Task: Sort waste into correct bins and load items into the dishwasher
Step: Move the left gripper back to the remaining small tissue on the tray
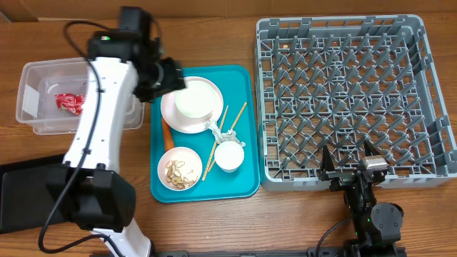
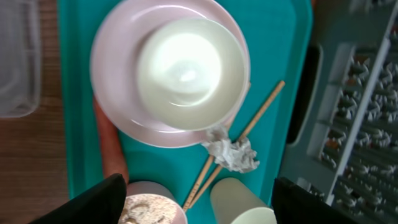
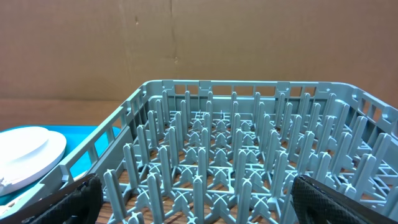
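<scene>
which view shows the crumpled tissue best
The left wrist view: the crumpled tissue sits close up, lying on the chopsticks beside the plate. Overhead shows it only as a small pale scrap; the right wrist view misses it entirely.

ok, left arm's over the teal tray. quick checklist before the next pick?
1. Left hand open, nothing in it: ok.
2. Tissue in the left wrist view, lying on the chopsticks, touching the plate rim: ok, though the chopsticks might get nudged.
3. Wrapper already in the clear tub: ok.
4. Right hand open, empty, at the rack edge, off the teal tray: ok.
5. Black tray contents: cannot tell, the left arm covers part.
</scene>
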`<state>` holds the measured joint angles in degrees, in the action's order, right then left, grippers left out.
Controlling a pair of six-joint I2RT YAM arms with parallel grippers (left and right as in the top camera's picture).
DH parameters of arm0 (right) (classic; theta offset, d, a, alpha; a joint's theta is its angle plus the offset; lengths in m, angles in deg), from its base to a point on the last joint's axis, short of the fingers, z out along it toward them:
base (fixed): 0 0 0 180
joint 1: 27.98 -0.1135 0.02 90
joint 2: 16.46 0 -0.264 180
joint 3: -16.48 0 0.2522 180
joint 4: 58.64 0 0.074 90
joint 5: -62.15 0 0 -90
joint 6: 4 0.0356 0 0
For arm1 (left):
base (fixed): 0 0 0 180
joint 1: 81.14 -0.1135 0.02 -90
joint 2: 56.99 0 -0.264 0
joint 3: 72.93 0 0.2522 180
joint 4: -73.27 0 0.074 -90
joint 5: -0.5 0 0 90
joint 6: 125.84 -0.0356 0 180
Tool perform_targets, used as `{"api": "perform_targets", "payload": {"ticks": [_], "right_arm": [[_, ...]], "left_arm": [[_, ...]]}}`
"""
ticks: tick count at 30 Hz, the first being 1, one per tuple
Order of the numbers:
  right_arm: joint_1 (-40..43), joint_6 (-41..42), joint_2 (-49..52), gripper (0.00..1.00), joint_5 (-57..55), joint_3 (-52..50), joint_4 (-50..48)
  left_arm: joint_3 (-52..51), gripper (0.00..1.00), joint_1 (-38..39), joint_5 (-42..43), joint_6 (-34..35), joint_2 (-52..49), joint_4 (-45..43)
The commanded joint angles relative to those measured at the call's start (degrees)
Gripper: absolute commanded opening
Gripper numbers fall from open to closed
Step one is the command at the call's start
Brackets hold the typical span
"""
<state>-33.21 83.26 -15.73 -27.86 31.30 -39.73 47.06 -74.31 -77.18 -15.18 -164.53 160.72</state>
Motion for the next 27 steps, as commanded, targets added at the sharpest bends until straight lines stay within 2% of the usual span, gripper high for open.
{"api": "perform_targets", "payload": {"ticks": [1,2,3,4,9,10,12,15,19,27], "right_arm": [[0.2,-0.1,-0.6,1.0,0.2,-0.6,-0.3],[0.2,-0.1,-0.6,1.0,0.2,-0.6,-0.3],[0.2,-0.1,-0.6,1.0,0.2,-0.6,-0.3],[0.2,-0.1,-0.6,1.0,0.2,-0.6,-0.3],[0.2,-0.1,-0.6,1.0,0.2,-0.6,-0.3],[0.2,-0.1,-0.5,1.0,0.2,-0.6,-0.3],[0.2,-0.1,-0.6,1.0,0.2,-0.6,-0.3],[0.2,-0.1,-0.6,1.0,0.2,-0.6,-0.3],[0.2,-0.1,-0.6,1.0,0.2,-0.6,-0.3],[0.2,-0.1,-0.6,1.0,0.2,-0.6,-0.3]], "left_arm": [[0.9,0.82,4.4,0.6,-1.0,0.8,-1.0],[0.9,0.85,5.2,0.6,-1.0,0.8,-1.3],[0.9,0.96,6.0,0.6,-1.0,0.8,-1.6],[0.9,1.0,6.6,0.6,-1.0,0.8,-1.8],[0.9,1.0,9.4,0.4,-1.0,0.8,-2.8],[0.9,0.95,9.8,0.4,-1.0,0.8,-2.8],[0.8,0.72,10.6,0.4,-0.9,0.8,-2.5],[0.7,0.54,12.5,0.4,-0.7,0.5,-2.4],[0.6,0.39,15.0,-0.6,2.2,-0.5,-2.4],[-1.1,0.39,17.7,-8.0,9.0,-2.0,-1.8]]}}
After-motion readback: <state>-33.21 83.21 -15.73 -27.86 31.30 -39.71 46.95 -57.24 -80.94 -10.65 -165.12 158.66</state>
